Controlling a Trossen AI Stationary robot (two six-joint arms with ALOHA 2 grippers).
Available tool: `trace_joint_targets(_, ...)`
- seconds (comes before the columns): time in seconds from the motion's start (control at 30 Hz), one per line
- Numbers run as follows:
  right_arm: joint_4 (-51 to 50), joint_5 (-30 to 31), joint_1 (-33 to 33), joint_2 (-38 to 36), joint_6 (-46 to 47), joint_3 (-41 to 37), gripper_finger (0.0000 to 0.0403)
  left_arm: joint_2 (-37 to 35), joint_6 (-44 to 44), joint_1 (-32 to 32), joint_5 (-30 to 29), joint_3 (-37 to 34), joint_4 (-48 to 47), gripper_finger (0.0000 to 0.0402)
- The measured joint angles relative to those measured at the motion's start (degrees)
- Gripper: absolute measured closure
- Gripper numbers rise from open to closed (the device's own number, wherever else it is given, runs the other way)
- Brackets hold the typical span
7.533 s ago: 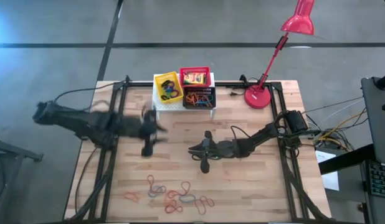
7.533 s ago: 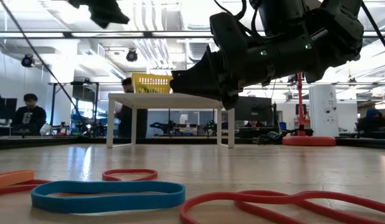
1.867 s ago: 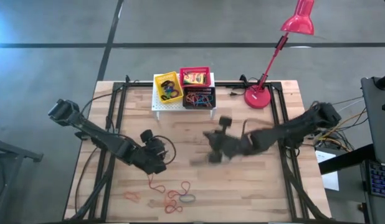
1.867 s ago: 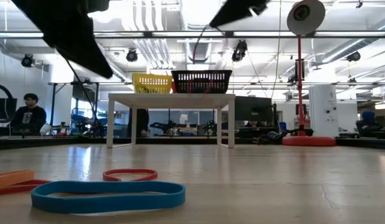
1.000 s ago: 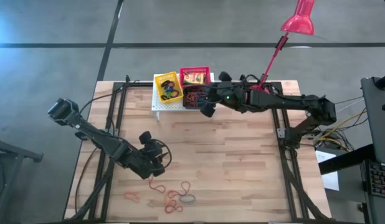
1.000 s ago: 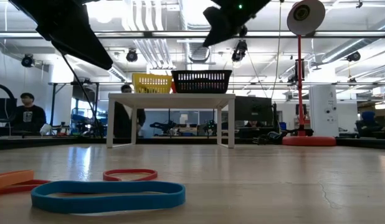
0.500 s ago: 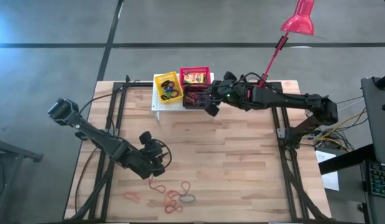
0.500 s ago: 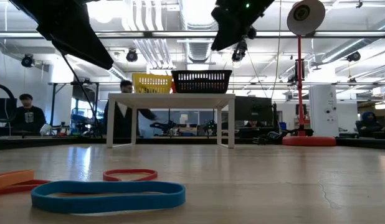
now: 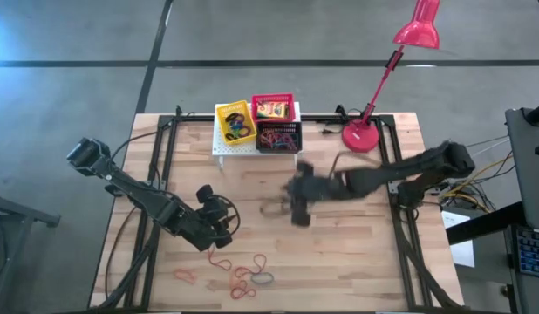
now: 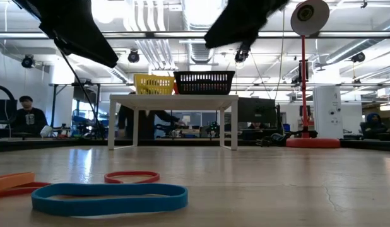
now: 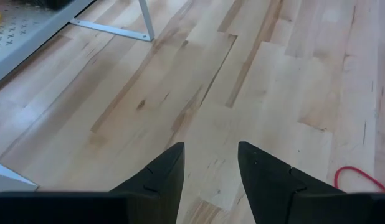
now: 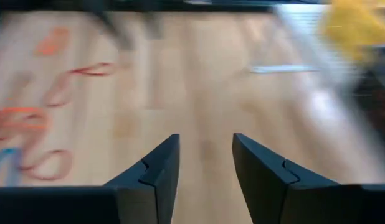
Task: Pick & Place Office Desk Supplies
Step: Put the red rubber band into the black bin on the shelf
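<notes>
Swinging away from the baskets at the top middle of the high view, the right gripper point(image 9: 298, 208) is now blurred over the middle of the table, its fingers apart and holding nothing. The left gripper point(image 9: 219, 228) has stayed at the lower left, just above the rubber bands point(image 9: 243, 277), also spread and empty.

Some bands already lie in the black basket point(image 9: 279, 138), and the yellow basket point(image 9: 235, 122) and red basket point(image 9: 271, 107) hold things too. A small pile of bands near the bottom edge is left to move.

Only the low view shows the blue band point(image 10: 110, 197) up close and a person point(image 10: 29, 117) in the room. The left wrist view shows one red band point(image 11: 361, 179) nearby.
</notes>
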Motion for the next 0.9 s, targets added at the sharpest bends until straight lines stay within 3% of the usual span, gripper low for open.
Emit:
trace_joint_targets(0.17,21.7,-3.3,6.28,6.81,4.17,-9.29,0.027,0.02,0.42,0.13,-0.05,-0.02,0.72,0.0249)
trace_joint_targets(0.3,32.75,-14.4,6.13,15.64,7.64,-10.15,0.0264,0.02,0.42,0.13,-0.26,-0.02,1.41,0.0249)
trace_joint_targets(0.47,33.25,-29.95,4.67,27.18,1.62,-2.09,0.0237,0.02,0.42,0.13,-0.26,-0.02,2.12,0.0249)
trace_joint_targets(0.6,26.37,-40.66,4.06,33.93,-16.14,7.02,0.0223,0.02,0.42,0.13,-0.24,-0.02,2.41,0.0249)
trace_joint_targets(0.77,4.85,-41.67,3.96,38.84,-38.53,19.23,0.023,0.02,0.39,0.13,-0.23,-0.02,2.46,0.0249)
trace_joint_targets(0.9,-7.31,-39.21,3.71,42.31,-51.02,26.57,0.0251,0.02,0.39,0.13,-0.19,-0.02,2.33,0.0249)
